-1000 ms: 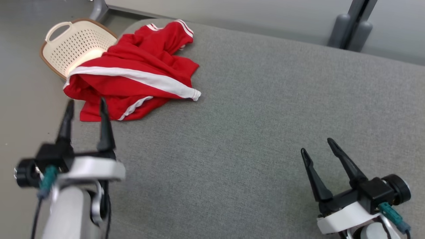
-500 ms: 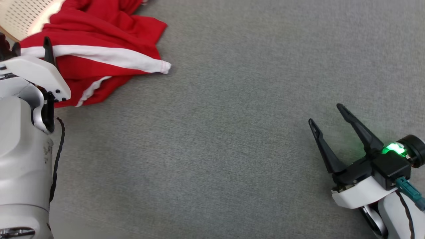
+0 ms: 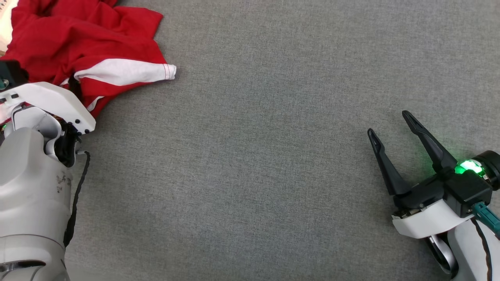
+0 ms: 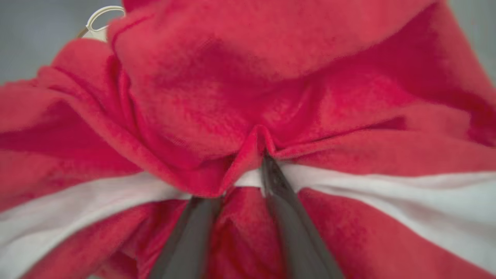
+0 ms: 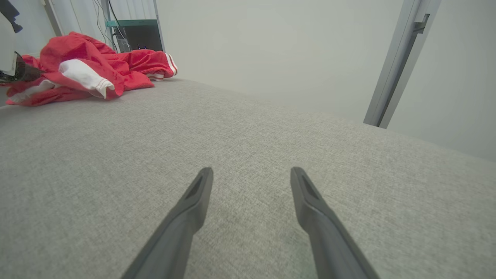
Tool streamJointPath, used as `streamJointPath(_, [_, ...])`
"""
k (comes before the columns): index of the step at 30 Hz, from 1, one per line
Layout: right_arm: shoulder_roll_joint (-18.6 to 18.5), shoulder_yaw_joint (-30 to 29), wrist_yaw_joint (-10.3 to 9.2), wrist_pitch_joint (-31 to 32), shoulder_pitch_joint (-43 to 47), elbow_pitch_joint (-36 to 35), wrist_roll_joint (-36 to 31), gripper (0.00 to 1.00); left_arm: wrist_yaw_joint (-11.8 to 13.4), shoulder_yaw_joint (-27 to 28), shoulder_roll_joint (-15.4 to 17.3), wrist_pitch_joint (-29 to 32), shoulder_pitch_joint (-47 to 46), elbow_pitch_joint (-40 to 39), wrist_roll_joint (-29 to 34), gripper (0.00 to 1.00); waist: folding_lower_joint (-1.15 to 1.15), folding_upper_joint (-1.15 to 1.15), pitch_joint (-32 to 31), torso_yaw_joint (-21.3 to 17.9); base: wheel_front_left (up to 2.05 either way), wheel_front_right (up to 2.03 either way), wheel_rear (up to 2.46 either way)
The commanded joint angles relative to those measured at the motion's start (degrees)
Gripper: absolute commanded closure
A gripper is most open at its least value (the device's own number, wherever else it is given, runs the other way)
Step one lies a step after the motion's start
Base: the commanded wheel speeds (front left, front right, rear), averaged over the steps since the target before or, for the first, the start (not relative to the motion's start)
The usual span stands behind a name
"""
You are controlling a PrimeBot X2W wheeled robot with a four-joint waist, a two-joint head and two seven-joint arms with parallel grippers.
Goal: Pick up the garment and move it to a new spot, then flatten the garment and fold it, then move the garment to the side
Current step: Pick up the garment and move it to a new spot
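Head view: the garment (image 3: pixel 58 43) lay bunched at upper left; the right gripper (image 3: pixel 388 123), lower right, stood spread and empty. Left wrist view: the left gripper (image 4: pixel 238 180) straddled a ridge of it, grip impossible to tell. Right wrist view: garment upper left.

Pale arms (image 3: pixel 31 195), dark long-fingered left gripper (image 4: pixel 242 176) and right gripper (image 3: pixel 387 123)
White left wrist shell (image 3: pixel 47 99) studded with black screws (image 3: pixel 75 121); black cable (image 3: pixel 76 203) strung beside; green light (image 3: pixel 466 167) lit on the right.
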Motion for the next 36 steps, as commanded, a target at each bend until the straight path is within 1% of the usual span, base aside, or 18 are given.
streamJointPath(1, [0.2, -0.2, -0.04, 0.0, 0.7, 1.0, -0.2, 0.00, -0.6, -0.1, -0.2, -1.8, -0.2, 0.0, -0.6, 1.00, 0.00, 0.00, -0.6, 0.1, 0.00, 0.00, 0.00])
streamJointPath(6, [2.4, 0.5, -0.03, 0.0, -0.1, 1.4, -0.3, 0.00, -1.4, -0.7, 0.0, -9.7, 0.1, -1.9, -2.4, 1.00, 0.00, 0.00, -4.0, 0.0, 0.00, 0.00, 0.00])
streamJointPath(9, [4.4, 0.5, -0.04, 0.0, 0.8, 2.1, 0.0, 0.00, -1.5, -2.7, -1.5, -11.4, 0.7, -4.0, -4.1, 1.00, 0.00, 0.00, -7.7, -0.3, 0.00, 0.00, 0.00])
streamJointPath(11, [5.9, 0.0, -0.04, 0.0, 1.6, 2.4, 0.1, 0.00, -1.5, -5.1, -1.8, -10.7, 1.4, -6.5, -6.0, 1.00, 0.00, 0.00, -10.3, -0.7, 0.00, 0.00, 0.00])
streamJointPath(15, [9.2, -1.4, -0.04, 0.0, 4.0, 3.0, 0.1, 0.00, -1.4, -10.2, -1.4, -8.5, 3.9, -13.9, -10.6, 1.00, 0.00, 0.00, -15.7, -2.2, 0.00, 0.00, 0.00])
streamJointPath(16, [9.2, -1.4, -0.04, 0.0, 4.0, 3.0, 0.1, 0.00, -1.4, -10.2, -1.4, -8.5, 3.9, -13.9, -10.6, 1.00, 0.00, 0.00, -15.7, -2.2, 0.00, 0.00, 0.00])
streamJointPath(18, [10.6, -2.5, -0.04, 0.0, 5.3, 3.3, 0.1, 0.00, -1.4, -12.6, -1.0, -7.0, 5.3, -18.6, -13.0, 1.00, 0.00, 0.00, -18.1, -3.3, 0.00, 0.00, 0.00])
streamJointPath(22, [12.9, -4.3, -0.04, 0.0, 7.1, 3.6, -0.4, 0.00, -1.4, -15.1, 0.6, -4.8, 8.9, -28.3, -16.6, 1.00, 0.00, 0.00, -22.1, -6.9, 0.00, 0.00, 0.00])
streamJointPath(26, [14.4, -5.9, -0.04, 0.0, 8.3, 3.4, -0.7, 0.00, -1.2, -15.5, 0.4, -2.7, 11.8, -37.6, -18.6, 1.00, 0.00, 0.00, -24.5, -11.5, 0.00, 0.00, 0.00])
streamJointPath(32, [15.4, -6.9, -0.04, 0.0, 8.7, 3.3, -1.2, 0.00, 1.2, -16.9, -2.7, 2.0, 14.7, -50.1, -20.6, 1.00, 0.00, 0.00, -25.6, -19.6, 0.00, 0.00, 0.00])
streamJointPath(36, [16.1, -7.6, -0.04, 0.0, 8.2, 3.2, -1.0, 0.00, 3.0, -18.9, -4.6, 4.0, 15.8, -55.1, -20.6, 1.00, 0.00, 0.00, -25.1, -25.2, 0.00, 0.00, 0.00])
